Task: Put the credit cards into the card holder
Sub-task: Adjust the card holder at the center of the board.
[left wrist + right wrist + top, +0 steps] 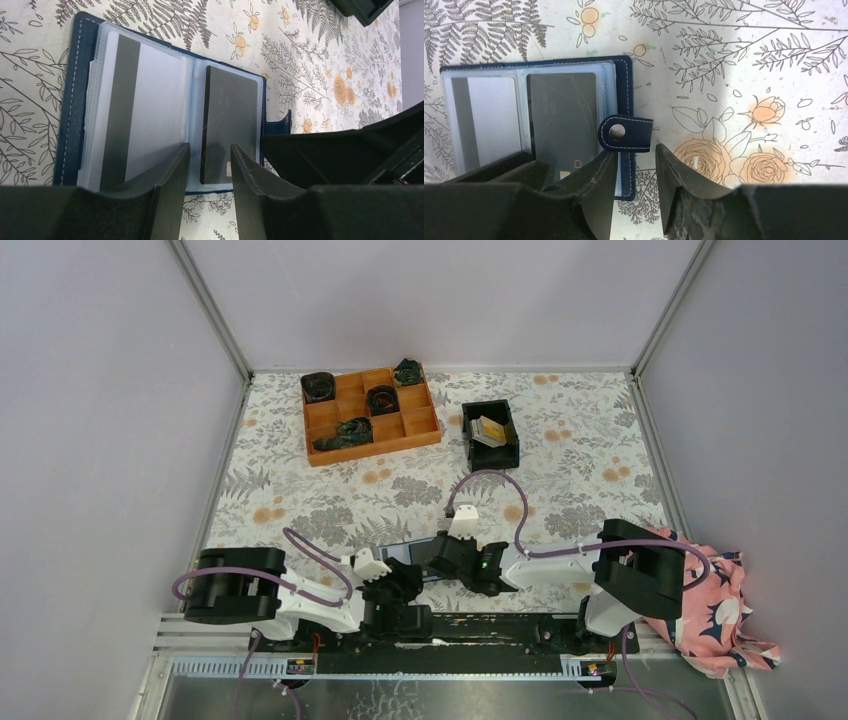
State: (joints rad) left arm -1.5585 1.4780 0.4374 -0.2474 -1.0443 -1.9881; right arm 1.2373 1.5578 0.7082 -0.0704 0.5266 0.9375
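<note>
The card holder (402,552) lies open and flat near the table's front edge, between both grippers. In the left wrist view its navy cover (70,100) frames clear sleeves. One sleeve holds a silver card with a dark stripe (150,110), the other a dark grey card (230,115). My left gripper (210,167) is open over the holder's near edge, with nothing between its fingers. My right gripper (636,157) is also open, just below the snap tab (626,132). Its left finger (594,185) lies over the holder's (624,85) edge beside the grey card (564,110). More credit cards (488,430) sit in the black bin.
A black square bin (505,450) stands at mid-table. An orange compartment tray (372,445) with dark rolled items is at the back left. A pink patterned cloth (715,605) lies at the right front, by the right arm's base. Grey walls enclose the table.
</note>
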